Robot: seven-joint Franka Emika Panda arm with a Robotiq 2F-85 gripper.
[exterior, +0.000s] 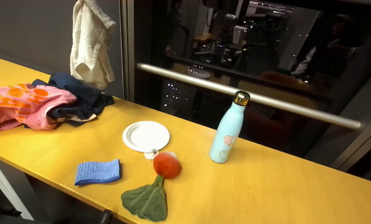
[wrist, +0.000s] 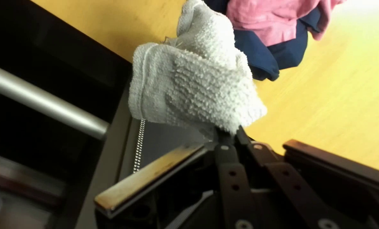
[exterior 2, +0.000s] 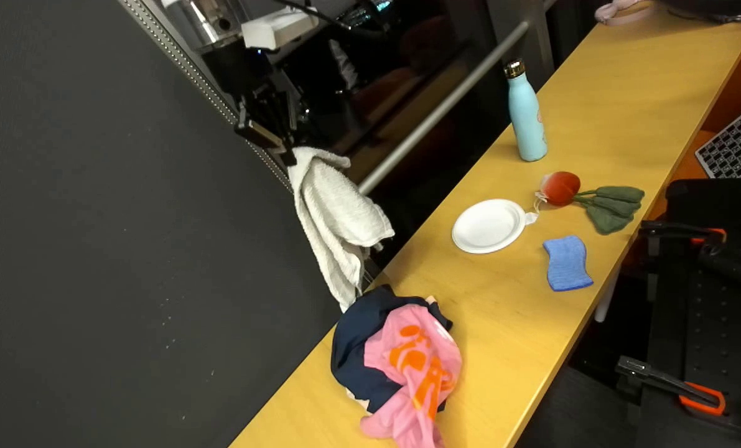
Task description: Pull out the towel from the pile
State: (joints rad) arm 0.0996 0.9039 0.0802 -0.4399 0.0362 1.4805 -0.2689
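Observation:
A white terry towel (exterior: 90, 46) hangs in the air above the back edge of the table; it also shows in an exterior view (exterior 2: 339, 211) and in the wrist view (wrist: 205, 86). My gripper (exterior 2: 290, 154) is shut on the towel's top end. In the wrist view, the fingertips (wrist: 231, 133) pinch the white cloth. The pile below holds a pink shirt with orange print (exterior: 26, 102) and a navy cloth (exterior: 82, 96). The towel's lower end hangs close to the navy cloth; I cannot tell whether they touch. The gripper is out of frame in an exterior view.
A white plate (exterior: 146, 136), a blue cloth (exterior: 98, 172), a red plush vegetable with green leaves (exterior: 167, 165) and a light blue bottle (exterior: 227, 133) are on the yellow table (exterior: 266, 186). A metal rail (exterior: 250, 95) and dark window run along the back.

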